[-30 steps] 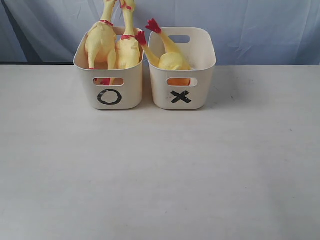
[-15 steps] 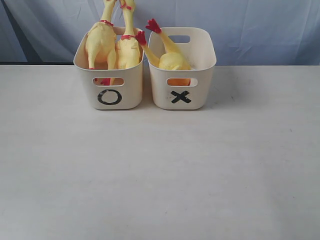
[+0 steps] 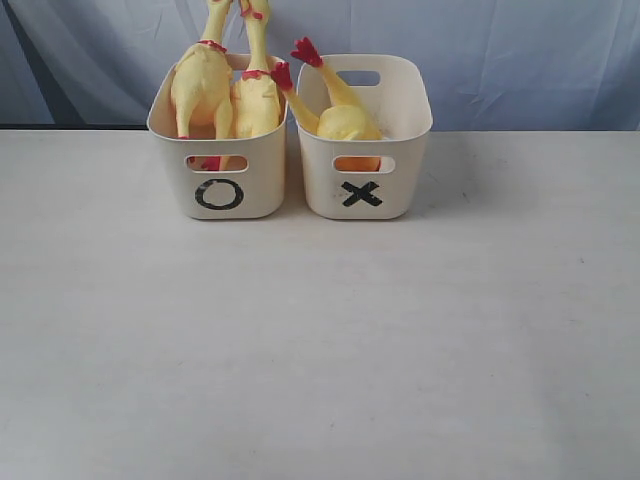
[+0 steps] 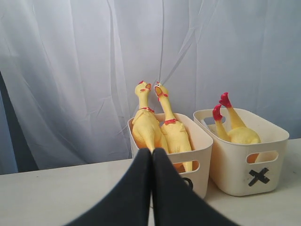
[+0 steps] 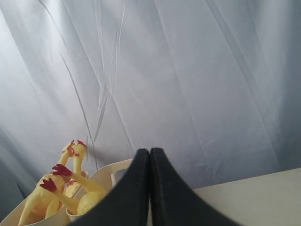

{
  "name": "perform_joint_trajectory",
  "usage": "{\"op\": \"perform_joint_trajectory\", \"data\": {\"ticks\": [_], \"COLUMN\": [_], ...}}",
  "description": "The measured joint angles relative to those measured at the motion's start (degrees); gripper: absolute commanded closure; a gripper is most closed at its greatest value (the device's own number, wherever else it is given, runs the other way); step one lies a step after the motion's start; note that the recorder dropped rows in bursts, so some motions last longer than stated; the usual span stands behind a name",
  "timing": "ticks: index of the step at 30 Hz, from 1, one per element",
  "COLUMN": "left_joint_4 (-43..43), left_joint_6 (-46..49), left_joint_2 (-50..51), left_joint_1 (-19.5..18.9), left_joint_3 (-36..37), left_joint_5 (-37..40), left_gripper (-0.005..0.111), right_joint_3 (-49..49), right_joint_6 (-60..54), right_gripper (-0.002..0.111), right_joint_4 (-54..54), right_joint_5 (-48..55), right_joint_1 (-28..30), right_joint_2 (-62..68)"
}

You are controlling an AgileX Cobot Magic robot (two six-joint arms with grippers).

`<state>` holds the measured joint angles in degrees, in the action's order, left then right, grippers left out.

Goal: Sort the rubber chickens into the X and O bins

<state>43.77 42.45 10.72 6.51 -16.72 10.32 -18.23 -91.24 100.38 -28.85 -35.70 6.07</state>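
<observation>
Sorting looks finished: rubber chickens [image 3: 203, 90] sit in O bin [image 3: 262, 190] and X bin [image 3: 400, 185], top centre. Left gripper [image 4: 151, 157] and right gripper [image 5: 149, 157] are closed, empty; nothing left to fetch.

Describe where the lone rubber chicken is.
In the exterior view the lone chicken lies inside the X bin, just right of the O bin.

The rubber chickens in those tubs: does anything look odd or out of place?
Nothing is spilled or broken. One oddity: the chicken in the X bin sits upside down, its red feet poking above the rim and leaning toward the O bin, while the other two chickens stand heads up there.
</observation>
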Motion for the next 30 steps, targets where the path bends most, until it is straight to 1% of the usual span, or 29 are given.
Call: {"op": "perform_joint_trajectory", "data": {"ticks": [2, 3, 7, 9, 10, 11, 12, 17, 18, 22, 24, 30], "left_joint_4": [0.0, 0.0, 0.0, 0.0, 0.0, 0.0, 0.0, 0.0, 0.0, 0.0, 0.0, 0.0], "left_joint_6": [0.0, 0.0, 0.0, 0.0, 0.0, 0.0, 0.0, 0.0, 0.0, 0.0, 0.0, 0.0], "left_joint_2": [0.0, 0.0, -0.05, -0.42, -0.68, -1.31, -1.53, -3.1, -4.17, -8.4, -9.94, -10.51], "left_joint_1": [0.0, 0.0, 0.0, 0.0, 0.0, -0.28, -0.74, -3.72, -4.94, -9.2, -9.8, -9.8], "left_joint_3": [0.0, 0.0, 0.0, 0.0, 0.0, 0.0, 0.0, 0.0, 0.0, 0.51, 0.51, 0.51], "left_joint_5": [0.0, 0.0, 0.0, 0.0, 0.0, 0.0, 0.0, 0.0, 0.0, 0.0, 0.0, 0.0], "left_gripper": [0.107, 0.107, 0.107, 0.107, 0.107, 0.107, 0.107, 0.107, 0.107, 0.107, 0.107, 0.107], "right_joint_3": [0.0, 0.0, 0.0, 0.0, 0.0, 0.0, 0.0, 0.0, 0.0, 0.0, 0.0, 0.0], "right_joint_6": [0.0, 0.0, 0.0, 0.0, 0.0, 0.0, 0.0, 0.0, 0.0, 0.0, 0.0, 0.0], "right_gripper": [0.109, 0.109, 0.109, 0.109, 0.109, 0.109, 0.109, 0.109, 0.109, 0.109, 0.109, 0.109], "right_joint_4": [0.0, 0.0, 0.0, 0.0, 0.0, 0.0, 0.0, 0.0, 0.0, 0.0, 0.0, 0.0], "right_joint_5": [0.12, 0.12, 0.01, -0.11, -0.23, -0.34, -0.34, -0.43, -0.43, -0.57, -0.57, -0.57], "right_joint_1": [0.37, 1.96, 10.25, 16.45, 18.25, 21.64, 23.23, 29.18, 30.5, 31.43, 31.43, 31.43], "right_joint_2": [-0.89, -1.82, -5.59, -5.73, -5.73, -5.73, -5.73, -5.73, -5.73, -5.73, -5.73, -5.83]}}
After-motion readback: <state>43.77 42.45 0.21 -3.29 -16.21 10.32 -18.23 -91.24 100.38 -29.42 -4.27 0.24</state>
